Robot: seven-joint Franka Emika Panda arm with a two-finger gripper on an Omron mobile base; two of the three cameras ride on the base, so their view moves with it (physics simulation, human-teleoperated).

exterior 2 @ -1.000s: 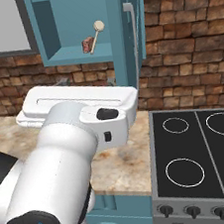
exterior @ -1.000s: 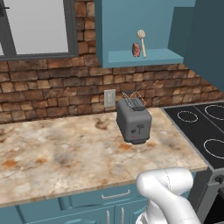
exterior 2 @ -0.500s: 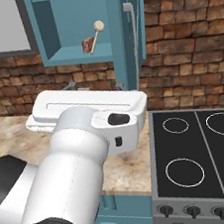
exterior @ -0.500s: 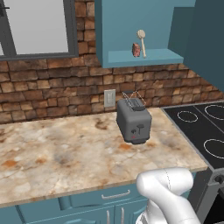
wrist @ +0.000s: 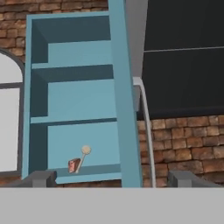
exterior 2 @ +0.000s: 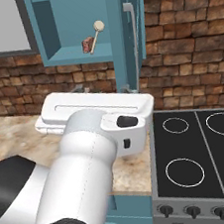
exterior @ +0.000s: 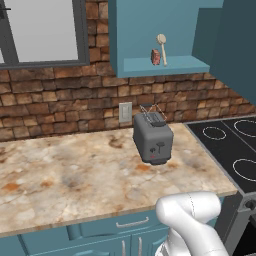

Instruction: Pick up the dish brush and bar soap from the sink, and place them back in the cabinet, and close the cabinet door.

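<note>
**A:** so where were the dish brush (wrist: 81, 157) and bar soap (wrist: 74, 165)?

**B:** both already on the cabinet (wrist: 74, 94) floor, brush leaning on the back wall, soap just beside it. Gripper (wrist: 109, 179) was spread wide, holding nothing, facing the shelves

**A:** anything in the way?

**B:** the cabinet door (wrist: 127, 109) hung open edge-on, handle (wrist: 147, 127) toward the hand. Toaster (exterior: 152, 137) on the counter (exterior: 70, 175) below, stove (exterior 2: 200, 160) on the right, my guess is neither blocks the swing
</note>
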